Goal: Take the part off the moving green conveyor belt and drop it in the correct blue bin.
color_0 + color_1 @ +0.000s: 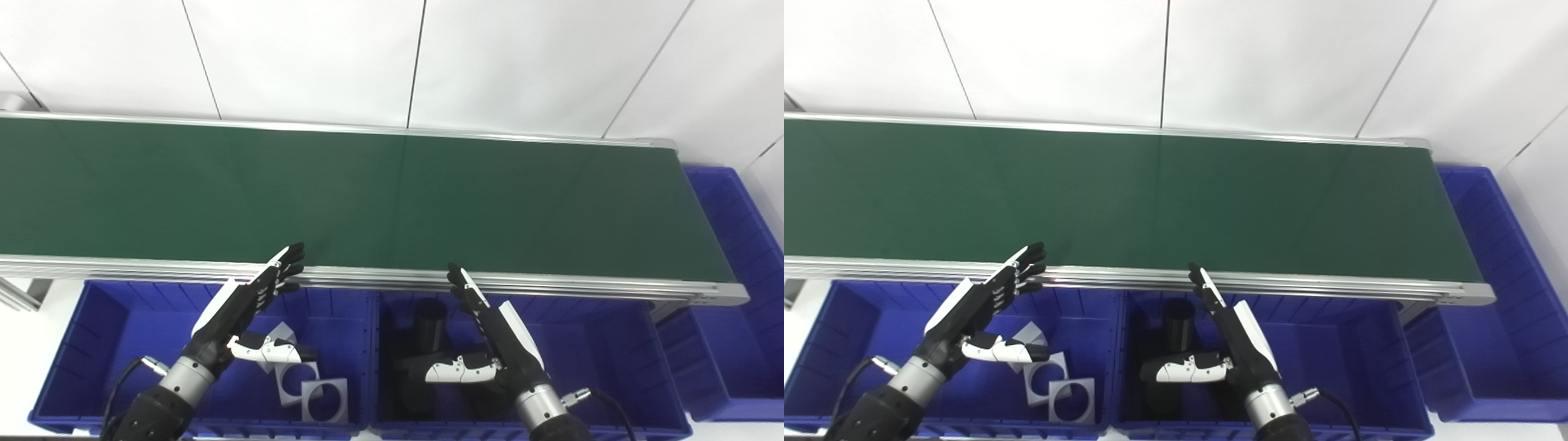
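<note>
a green belt (367, 196) runs left to right with no part visible on it. both hands, left (245, 306) and right (490, 334), hover spread and holding nothing over blue bins (839, 306). a black cylinder (1178, 324) stands upright in the right-hand bin; grey square plates (306, 386) lie flat in the left one

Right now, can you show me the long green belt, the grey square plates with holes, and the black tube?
Long green conveyor belt (392, 196), left eye view, bare middle.
Grey square plates (324, 399), left eye view, nearest plate's frame.
Black tube (1179, 318), right eye view, upper wall.

conveyor belt (367, 196): behind two side-by-side bins
left bin (92, 343): holds square plates (306, 389)
right bin (612, 349): holds cylinder (430, 324)
</note>
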{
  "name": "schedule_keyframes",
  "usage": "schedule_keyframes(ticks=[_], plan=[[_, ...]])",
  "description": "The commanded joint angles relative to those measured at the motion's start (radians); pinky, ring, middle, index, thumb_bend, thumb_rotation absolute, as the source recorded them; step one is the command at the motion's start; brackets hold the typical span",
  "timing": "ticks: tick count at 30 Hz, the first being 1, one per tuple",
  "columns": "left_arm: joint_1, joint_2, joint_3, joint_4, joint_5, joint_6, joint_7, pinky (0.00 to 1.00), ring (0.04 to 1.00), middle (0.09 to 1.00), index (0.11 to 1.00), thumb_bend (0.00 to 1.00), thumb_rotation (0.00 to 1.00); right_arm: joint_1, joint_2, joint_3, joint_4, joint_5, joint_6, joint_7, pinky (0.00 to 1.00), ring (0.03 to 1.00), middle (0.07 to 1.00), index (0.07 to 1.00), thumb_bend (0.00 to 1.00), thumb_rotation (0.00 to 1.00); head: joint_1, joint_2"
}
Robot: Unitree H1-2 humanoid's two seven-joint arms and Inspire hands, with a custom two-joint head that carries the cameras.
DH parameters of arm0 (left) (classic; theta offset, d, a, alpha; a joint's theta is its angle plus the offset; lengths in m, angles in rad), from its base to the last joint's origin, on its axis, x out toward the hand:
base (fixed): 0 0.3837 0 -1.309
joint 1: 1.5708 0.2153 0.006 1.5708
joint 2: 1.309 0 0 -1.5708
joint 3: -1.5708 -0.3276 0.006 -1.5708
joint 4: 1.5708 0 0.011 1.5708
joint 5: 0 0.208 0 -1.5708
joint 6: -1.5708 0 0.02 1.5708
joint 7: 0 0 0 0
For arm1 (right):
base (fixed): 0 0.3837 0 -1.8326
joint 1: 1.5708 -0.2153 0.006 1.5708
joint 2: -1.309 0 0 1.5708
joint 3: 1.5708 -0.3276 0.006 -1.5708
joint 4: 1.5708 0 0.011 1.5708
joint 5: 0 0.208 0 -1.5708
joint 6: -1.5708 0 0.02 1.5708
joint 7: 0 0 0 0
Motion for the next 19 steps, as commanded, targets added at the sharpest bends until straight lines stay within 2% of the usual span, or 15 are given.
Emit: schedule_keyframes(ticks=[1,8,19], plan=[[-0.025,0.001,0.008,-0.007,-0.024,-0.048,0.001,0.86,0.94,0.97,0.975,0.95,0.26,-0.004,0.008,-0.008,-0.011,0.019,-0.069,-0.022,0.94,0.964,0.973,1.0,0.96,0.22,0.002,0.0],[-0.034,0.003,0.005,0.002,-0.029,-0.044,-0.002,0.86,0.941,0.969,0.975,0.96,0.25,0.001,0.022,-0.021,0.001,0.045,-0.119,-0.051,0.92,0.946,0.957,1.0,0.95,0.22,-0.001,0.0],[-0.036,0.008,0.003,0.002,-0.006,-0.049,0.003,0.86,0.945,0.967,0.972,0.96,0.25,-0.005,0.017,-0.013,0.008,0.042,-0.103,-0.047,0.94,0.957,0.955,1.0,0.95,0.19,-0.005,0.001]])
